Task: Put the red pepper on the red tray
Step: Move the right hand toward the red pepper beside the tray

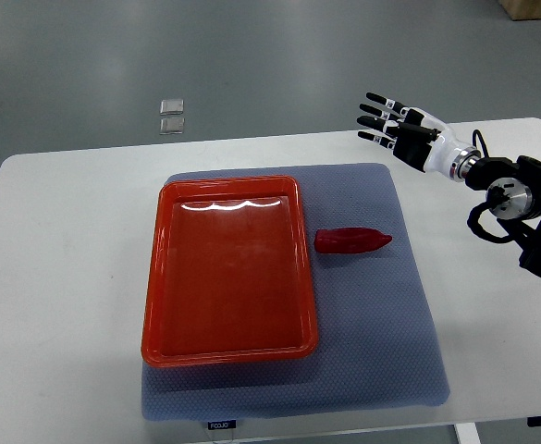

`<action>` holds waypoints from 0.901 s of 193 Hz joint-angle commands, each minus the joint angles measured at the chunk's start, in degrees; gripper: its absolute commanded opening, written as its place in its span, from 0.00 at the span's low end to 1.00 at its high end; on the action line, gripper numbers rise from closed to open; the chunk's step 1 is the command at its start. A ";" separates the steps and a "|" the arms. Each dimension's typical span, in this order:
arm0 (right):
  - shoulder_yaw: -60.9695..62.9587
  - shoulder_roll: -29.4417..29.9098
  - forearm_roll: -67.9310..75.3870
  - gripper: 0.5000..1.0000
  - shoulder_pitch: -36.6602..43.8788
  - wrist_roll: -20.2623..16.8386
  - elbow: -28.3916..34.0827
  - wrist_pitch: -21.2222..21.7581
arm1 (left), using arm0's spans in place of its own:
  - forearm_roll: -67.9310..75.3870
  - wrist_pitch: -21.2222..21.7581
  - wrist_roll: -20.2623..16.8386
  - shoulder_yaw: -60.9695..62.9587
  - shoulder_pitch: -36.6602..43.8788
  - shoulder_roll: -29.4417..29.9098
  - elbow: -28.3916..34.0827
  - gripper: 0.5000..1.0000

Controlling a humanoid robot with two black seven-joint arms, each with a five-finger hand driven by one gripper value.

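Red pepper (pixel 352 240) beside red tray (pixel 228 269)

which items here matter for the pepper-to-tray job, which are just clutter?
Job:
red pepper, lying on the mat right of the tray
red tray, nothing in it
right hand, fingers spread, holding nothing

Lying about:
blue-grey mat under both
white table
two small clear squares on the floor beyond the table

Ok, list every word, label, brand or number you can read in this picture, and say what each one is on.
One piece of print only: a small dark tag with white letters on the near edge of the grey mat, too small to read for certain.
Red tray: no print seen.
Red pepper: none.
Right hand, open above the table: no label visible.
Two small clear squares on the floor: no print to make out.
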 commanded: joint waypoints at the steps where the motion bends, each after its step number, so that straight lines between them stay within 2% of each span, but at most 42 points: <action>1: -0.08 -0.02 -0.20 0.83 0.07 0.02 0.09 0.01 | 0.00 0.00 0.00 0.00 0.00 0.00 -0.07 1.00; 44: -0.17 -0.10 -3.36 0.83 0.07 0.55 0.44 0.01 | 0.00 -0.09 0.00 0.00 0.00 0.00 -0.24 1.00; 76: -0.34 -0.19 -7.40 0.83 0.42 4.68 0.96 0.01 | 0.00 0.00 0.00 0.09 0.00 0.00 0.28 1.00; 86: -0.34 -0.19 -7.40 0.83 0.42 4.68 0.96 0.01 | 0.00 0.00 0.00 0.09 0.00 0.00 0.28 1.00; 87: -0.60 -0.28 -9.49 0.83 0.77 6.33 1.31 0.01 | 0.00 0.09 0.00 0.18 0.00 0.00 0.46 1.00; 98: -0.69 -0.54 -12.24 0.83 0.86 7.32 2.11 0.10 | 0.00 0.35 0.00 0.18 0.00 0.00 0.46 1.00; 130: -0.87 -4.15 -24.45 0.83 0.69 9.43 8.61 0.71 | 0.00 0.26 0.00 0.09 0.00 0.00 0.28 1.00; 174: -1.13 -8.98 -48.70 0.83 0.16 13.56 17.92 2.73 | 0.00 0.26 0.00 0.18 0.00 0.00 0.37 1.00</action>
